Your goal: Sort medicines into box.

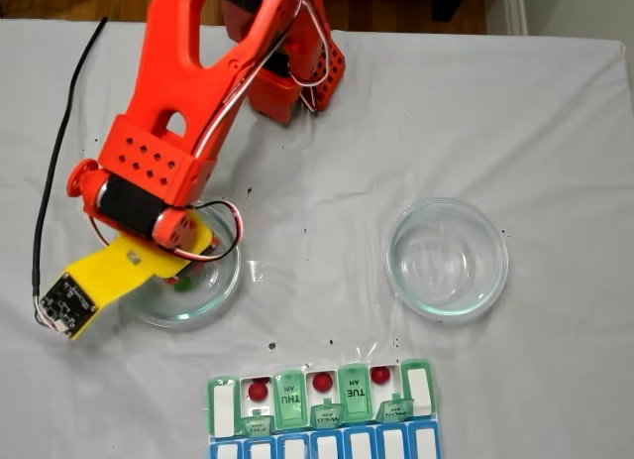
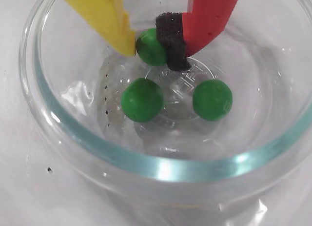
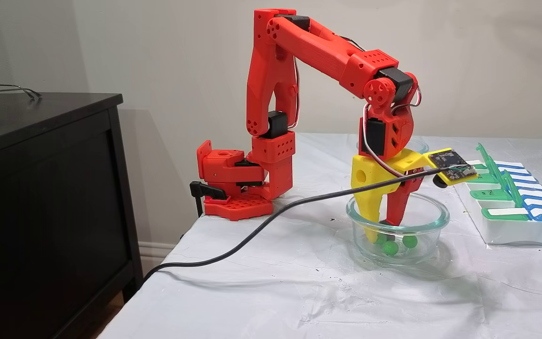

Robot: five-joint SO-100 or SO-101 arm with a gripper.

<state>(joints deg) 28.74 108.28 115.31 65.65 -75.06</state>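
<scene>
Here, at the left of a fixed view from above, the orange-red arm's gripper (image 1: 183,271) reaches down into a round clear glass bowl (image 1: 226,288) on the white table cloth (image 1: 327,181). In the wrist view its yellow finger (image 2: 105,16) and its red finger with a black pad (image 2: 171,38) stand narrowly parted, pressed against either side of one small round green ball (image 2: 150,47) on the bowl's floor. Two more green balls (image 2: 142,99) (image 2: 212,99) lie loose just in front, apart from each other. Further right in the view from above sits a second clear glass bowl (image 1: 448,257). At the bottom edge lies the flat white pill organizer with green flip lids (image 1: 322,398); three glossy red balls (image 1: 259,390) (image 1: 321,382) (image 1: 380,375) rest in separate open compartments, divided by the closed THU and TUE lids.
</scene>
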